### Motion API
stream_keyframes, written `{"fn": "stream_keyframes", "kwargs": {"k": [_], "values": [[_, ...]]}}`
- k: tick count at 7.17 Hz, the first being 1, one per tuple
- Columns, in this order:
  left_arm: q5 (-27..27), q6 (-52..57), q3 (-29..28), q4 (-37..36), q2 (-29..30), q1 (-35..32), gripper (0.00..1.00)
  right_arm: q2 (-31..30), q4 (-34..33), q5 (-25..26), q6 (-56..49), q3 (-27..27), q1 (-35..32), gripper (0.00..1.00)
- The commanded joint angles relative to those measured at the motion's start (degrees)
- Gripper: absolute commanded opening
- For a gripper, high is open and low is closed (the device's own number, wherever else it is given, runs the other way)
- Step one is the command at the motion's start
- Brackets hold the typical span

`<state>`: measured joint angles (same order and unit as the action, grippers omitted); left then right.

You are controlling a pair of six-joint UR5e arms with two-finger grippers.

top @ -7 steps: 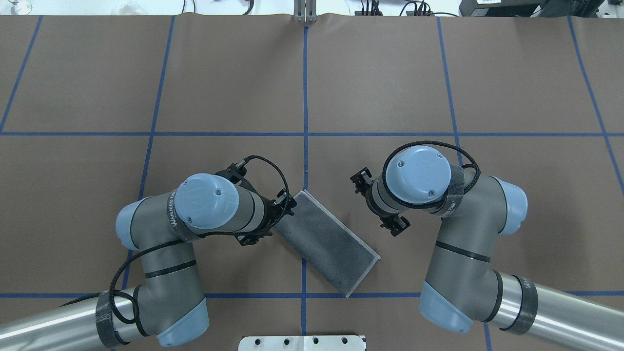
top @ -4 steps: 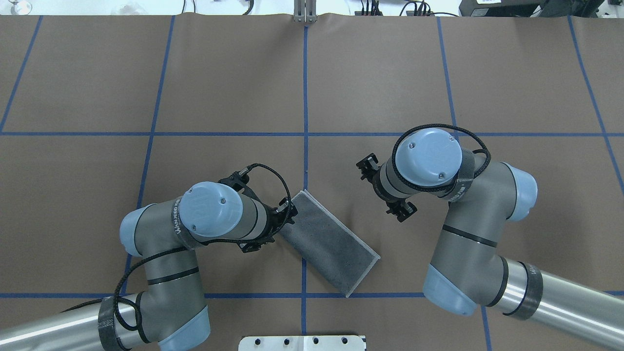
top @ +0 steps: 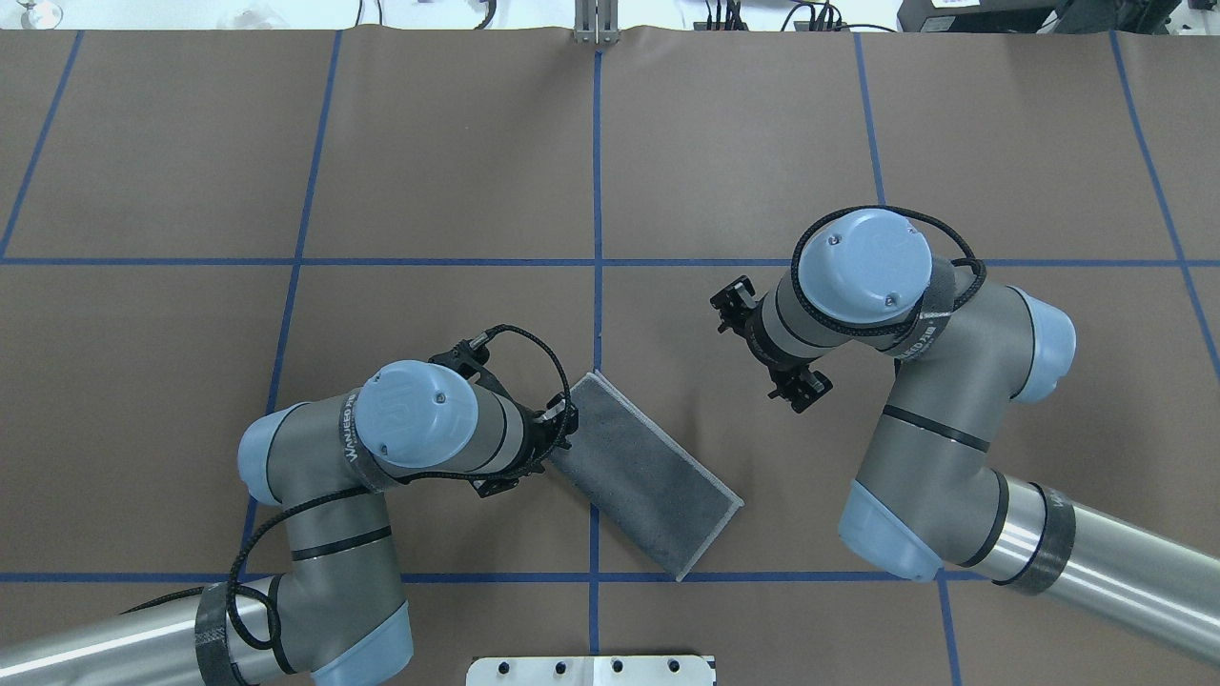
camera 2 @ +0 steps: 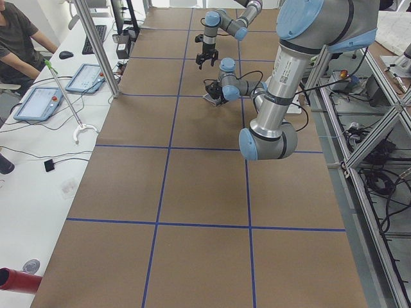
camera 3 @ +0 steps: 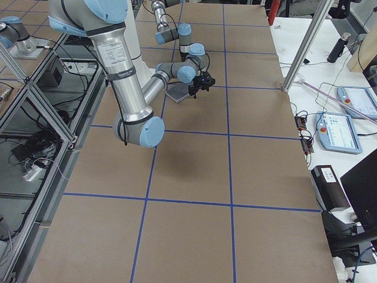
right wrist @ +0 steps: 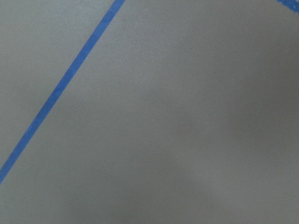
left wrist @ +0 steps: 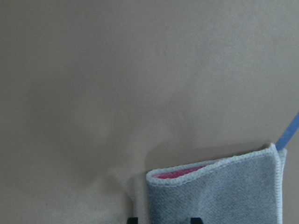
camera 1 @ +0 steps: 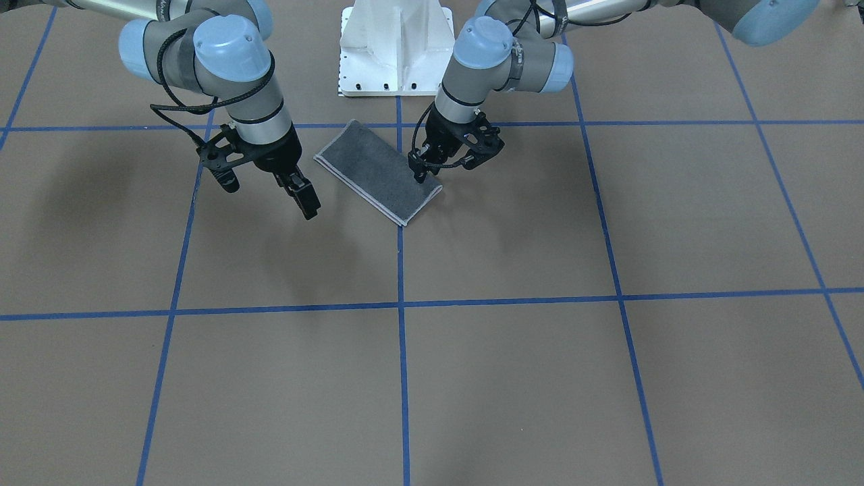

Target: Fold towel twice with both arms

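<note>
The towel (top: pixel 648 476) lies folded into a long rectangle, dark grey face up, slanted across the centre blue line; it also shows in the front view (camera 1: pixel 378 172). My left gripper (top: pixel 551 443) is low at its far-left short end, jaws apart. In the left wrist view, two fingertips (left wrist: pixel 133 219) straddle the towel's corner (left wrist: pixel 224 196), where a pink inner face peeks out under the top layer. My right gripper (top: pixel 760 354) hangs open and empty above the table, off the towel's right side (camera 1: pixel 270 196). The right wrist view shows only bare table.
Brown table cover (top: pixel 858 143) with a grid of blue tape lines (top: pixel 598 191). The white pedestal base (camera 1: pixel 395 47) stands just behind the towel on the robot's side. Operators' desk with tablets (camera 2: pixel 38 102) lies beyond the table's far edge.
The right arm has lifted and moved away from the towel, toward the far right. The left arm has shifted slightly toward the robot along the towel's short end.
</note>
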<state>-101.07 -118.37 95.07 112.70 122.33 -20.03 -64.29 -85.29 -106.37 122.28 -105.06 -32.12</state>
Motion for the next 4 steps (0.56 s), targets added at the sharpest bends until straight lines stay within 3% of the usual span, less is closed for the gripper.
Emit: {"fn": "stream_keyframes", "kwargs": {"k": [1,2,3,4], "values": [[0.0,0.0,-0.1,0.0,0.0,0.1,0.44,-0.1,0.0,-0.1,-0.1,0.0,0.0,1.0],[0.0,0.1,-0.1,0.0,-0.1,0.1,0.31,-0.1,0.0,-0.1,-0.1,0.0,-0.1,1.0],[0.0,0.0,-0.1,0.0,-0.1,0.1,0.06,-0.5,0.0,-0.1,-0.1,-0.1,-0.1,1.0],[-0.1,0.1,-0.1,0.0,-0.2,0.1,0.0,-0.6,0.0,-0.2,0.0,-0.2,-0.1,1.0]]}}
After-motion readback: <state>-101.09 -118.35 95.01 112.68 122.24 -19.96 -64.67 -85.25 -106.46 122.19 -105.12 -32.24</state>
